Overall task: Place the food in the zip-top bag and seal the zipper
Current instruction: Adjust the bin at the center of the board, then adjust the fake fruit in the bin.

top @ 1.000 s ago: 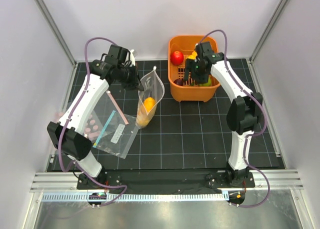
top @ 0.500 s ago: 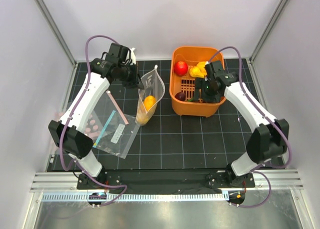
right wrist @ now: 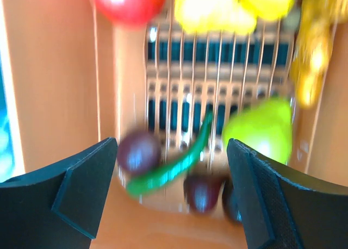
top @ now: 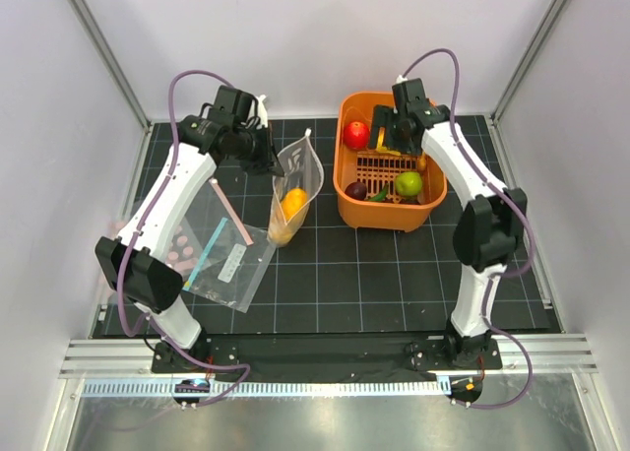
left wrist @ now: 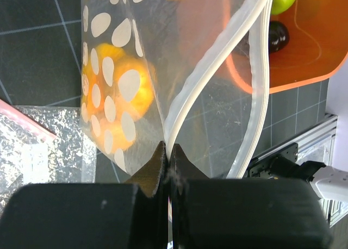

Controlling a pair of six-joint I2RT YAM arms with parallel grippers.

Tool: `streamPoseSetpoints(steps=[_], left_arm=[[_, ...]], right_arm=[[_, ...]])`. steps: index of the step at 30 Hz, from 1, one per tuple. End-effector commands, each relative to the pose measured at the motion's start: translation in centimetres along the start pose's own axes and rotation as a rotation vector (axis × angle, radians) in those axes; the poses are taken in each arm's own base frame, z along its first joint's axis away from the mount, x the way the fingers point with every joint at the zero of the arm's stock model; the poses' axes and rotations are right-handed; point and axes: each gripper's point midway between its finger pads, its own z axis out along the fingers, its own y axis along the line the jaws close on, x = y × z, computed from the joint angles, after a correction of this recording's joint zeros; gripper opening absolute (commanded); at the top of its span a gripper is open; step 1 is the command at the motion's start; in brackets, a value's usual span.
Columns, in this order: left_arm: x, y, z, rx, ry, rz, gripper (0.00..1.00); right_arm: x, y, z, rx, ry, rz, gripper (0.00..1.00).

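Orange basket (top: 342,180) at far edge holds apple (top: 356,134) and lime (top: 409,183); dotted bag (top: 300,170) holds a mango (top: 292,204). Left gripper (left wrist: 167,151) pinches bag mouth; right gripper (right wrist: 171,145) stands wide open, empty.

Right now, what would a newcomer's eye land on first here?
The bright orange basket at the back, right of centre, holding a red apple, a green lime and more, with the open right pincer empty above it. Next, the dotted bag held upright left of it by the left pincer, orange fruit inside.
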Motion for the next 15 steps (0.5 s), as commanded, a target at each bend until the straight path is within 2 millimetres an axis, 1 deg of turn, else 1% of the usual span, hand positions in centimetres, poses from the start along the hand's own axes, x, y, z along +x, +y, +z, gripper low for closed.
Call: streamPoseSetpoints(steps=[1, 2, 4, 5, 6, 7, 8, 9, 10, 11, 12, 14, 15], left_arm=[[-0.1, -0.9, -0.9, 0.039, -0.032, 0.019, 0.0], [0.1, -0.8, -1.0, 0.039, -0.029, 0.015, 0.0], [0.5, -0.8, -0.9, 0.044, -0.023, 0.006, 0.0], [0.6, -0.7, -0.9, 0.043, -0.022, 0.004, 0.0], [0.7, -0.7, -1.0, 0.044, -0.023, 0.005, 0.0], [0.8, -0.7, -1.0, 0.045, -0.021, 0.004, 0.0], [0.8, -0.7, -1.0, 0.042, -0.019, 0.003, 0.0], [0.9, -0.6, -1.1, 0.04, -0.017, 0.003, 0.0], [0.8, -0.6, -1.2, 0.039, -0.021, 0.002, 0.0], [0.8, -0.6, -1.2, 0.04, -0.021, 0.004, 0.0], [0.8, -0.7, -1.2, 0.04, -0.022, 0.005, 0.0], [0.9, -0.5, -1.0, 0.035, -0.015, 0.005, 0.0], [1.0, -0.4, -1.0, 0.034, -0.012, 0.006, 0.0]], right_arm=[[-4.6, -0.3, 1.1, 0.022, -0.097, 0.003, 0.9], [-5.4, -0.2, 2.4, 0.026, -0.101, 0.003, 0.91], [-6.1, -0.4, 3.7, 0.026, -0.109, 0.009, 0.91], [-6.4, -0.3, 4.9, 0.021, -0.112, 0.008, 0.92], [-7.2, -0.2, 5.5, 0.009, -0.139, 0.01, 0.92], [-7.4, -0.6, 6.2, 0.007, -0.143, 0.018, 0.92], [-7.3, -0.6, 7.3, 0.009, -0.142, 0.019, 0.92], [-7.6, -0.7, 7.9, 0.006, -0.147, 0.023, 0.92], [-7.6, -0.9, 8.5, 0.009, -0.147, 0.027, 0.92], [-8.1, -0.7, 8.7, 0.002, -0.157, 0.028, 0.92], [-7.5, -1.0, 10.1, 0.009, -0.139, 0.027, 0.92], [-7.6, -0.9, 11.0, 0.009, -0.143, 0.019, 0.93], [-7.3, -1.3, 11.9, 0.028, -0.14, 0.019, 0.94]])
